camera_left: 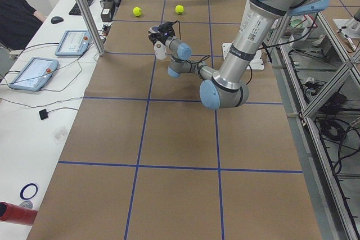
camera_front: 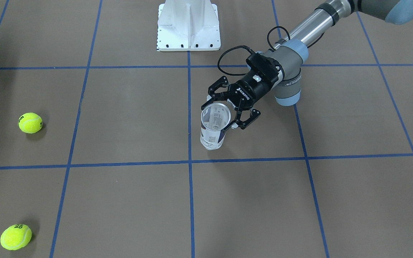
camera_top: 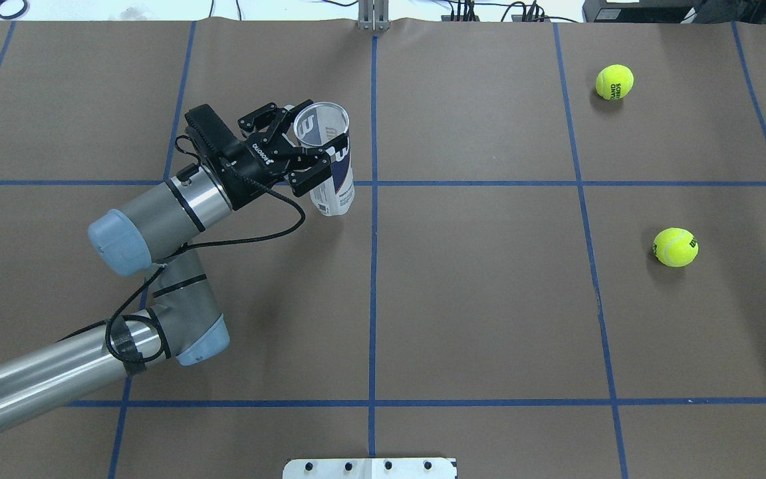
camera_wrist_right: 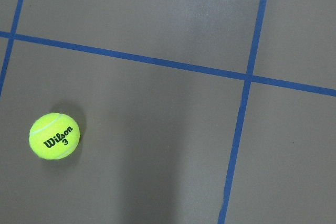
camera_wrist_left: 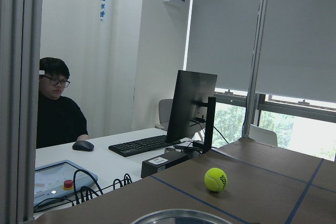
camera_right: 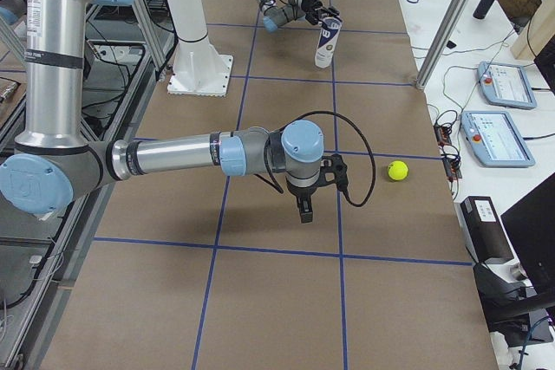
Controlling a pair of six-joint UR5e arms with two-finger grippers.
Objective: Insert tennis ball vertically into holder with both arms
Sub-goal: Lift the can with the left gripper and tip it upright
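Two balls lie loose on the robot's right half of the counter (camera_top: 476, 299), the farther tennis ball (camera_top: 614, 81) and the nearer tennis ball (camera_top: 675, 247), both well apart from the holder (camera_front: 212, 134); the left gripper (camera_top: 306, 145) has its fingers (camera_front: 247, 120) clamped on the holder's sides just under the rim, so it stands upright, mouth up, likely to let a ball drop straight in; whether its base touches the counter is unclear; the right gripper (camera_right: 303, 208) hangs pointing down near one ball, probably to fetch it; its fingers are fully open.
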